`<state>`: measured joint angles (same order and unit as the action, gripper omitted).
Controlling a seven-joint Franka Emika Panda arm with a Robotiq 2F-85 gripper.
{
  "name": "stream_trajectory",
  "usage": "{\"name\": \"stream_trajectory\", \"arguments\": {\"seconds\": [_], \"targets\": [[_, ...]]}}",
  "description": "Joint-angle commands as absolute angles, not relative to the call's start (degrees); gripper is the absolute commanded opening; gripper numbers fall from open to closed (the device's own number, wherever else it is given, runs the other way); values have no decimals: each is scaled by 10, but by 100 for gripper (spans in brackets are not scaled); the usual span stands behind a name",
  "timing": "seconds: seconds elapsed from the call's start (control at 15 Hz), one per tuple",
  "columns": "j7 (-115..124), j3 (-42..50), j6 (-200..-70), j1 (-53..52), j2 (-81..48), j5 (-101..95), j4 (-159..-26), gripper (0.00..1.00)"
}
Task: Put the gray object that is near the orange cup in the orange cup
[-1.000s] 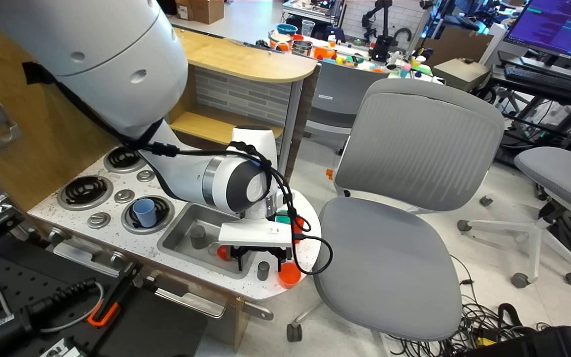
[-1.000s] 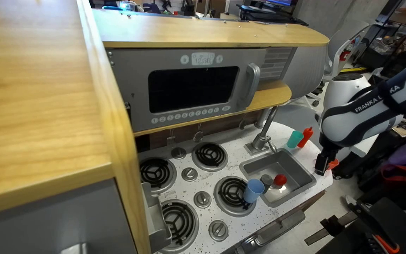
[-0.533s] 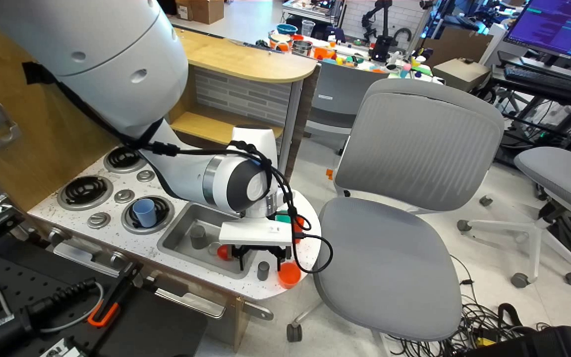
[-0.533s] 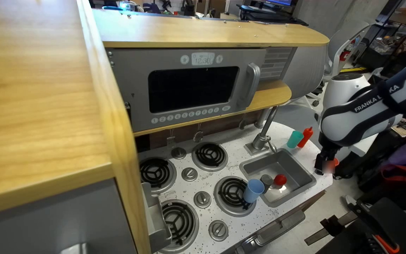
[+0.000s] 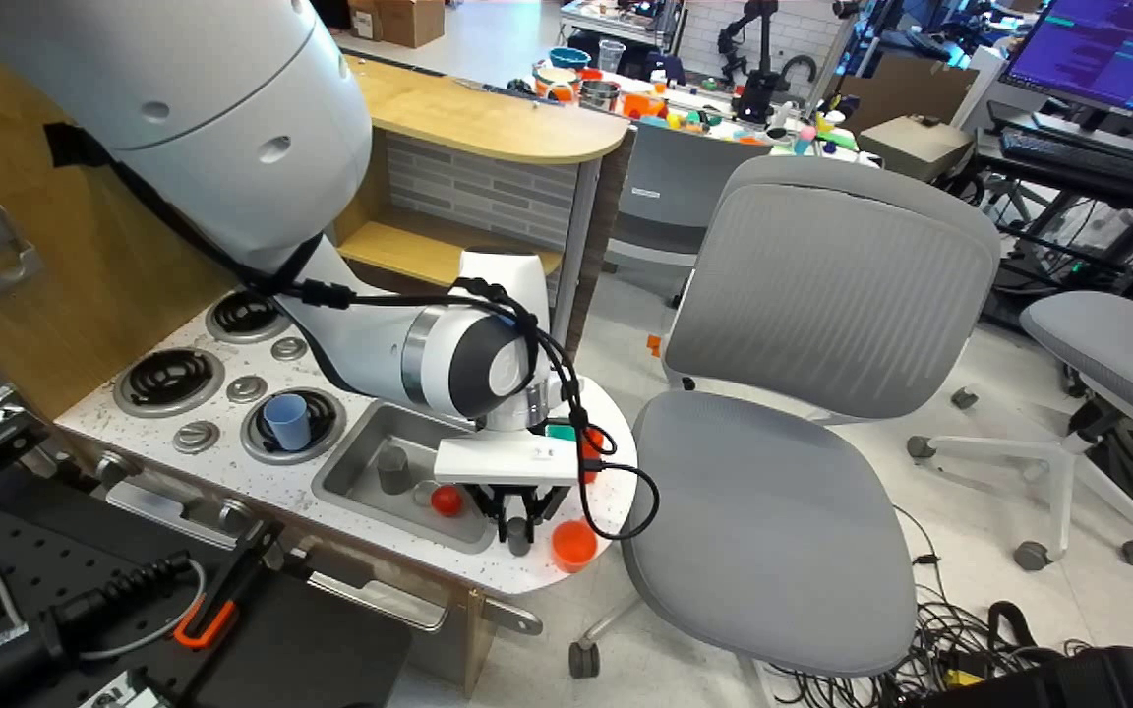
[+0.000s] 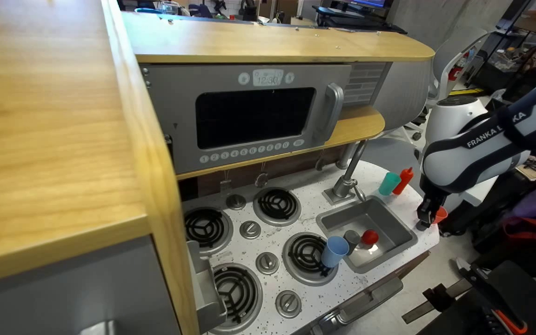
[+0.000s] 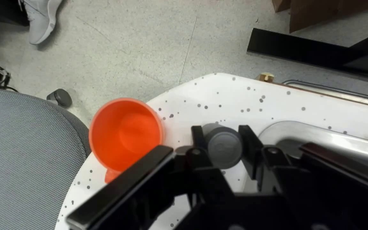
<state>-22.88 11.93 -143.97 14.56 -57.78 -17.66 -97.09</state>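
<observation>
The gray object (image 7: 225,149), a small dark cylinder, stands upright on the white speckled counter between sink and rim. My gripper (image 7: 222,134) is around it, one finger against each side, and has shut on it. In both exterior views the gray object (image 5: 518,537) shows below the fingertips, its base (image 6: 421,226) at counter level. Beside it, toward the counter's rounded end, sits the orange cup (image 7: 125,134), its mouth facing up and its inside bare. The same orange cup (image 6: 440,215) is partly covered by the gripper in an exterior view.
Alongside lies the sink (image 5: 355,482), holding a red ball (image 5: 446,501) and another gray cylinder (image 5: 393,470). A blue cup (image 6: 335,251) rests on a burner. A teal cup (image 6: 389,183) and red bottle (image 6: 404,180) stand behind. A chair (image 7: 27,159) borders the counter end.
The gripper's fingers, wide apart before, have come together around the gray object. The arm has barely moved, and the orange cup stays where it was.
</observation>
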Motion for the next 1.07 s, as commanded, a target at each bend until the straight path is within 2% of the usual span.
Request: {"name": "stream_trajectory", "arguments": {"seconds": [0.0,0.47,1.0], "targets": [[-213,120,-1422,141,-568,-181,-962,7],[-225,70,-1357,186,-456,-104,-996,8],[-112,107,-1303,191,-486,-66,-931,8]]}}
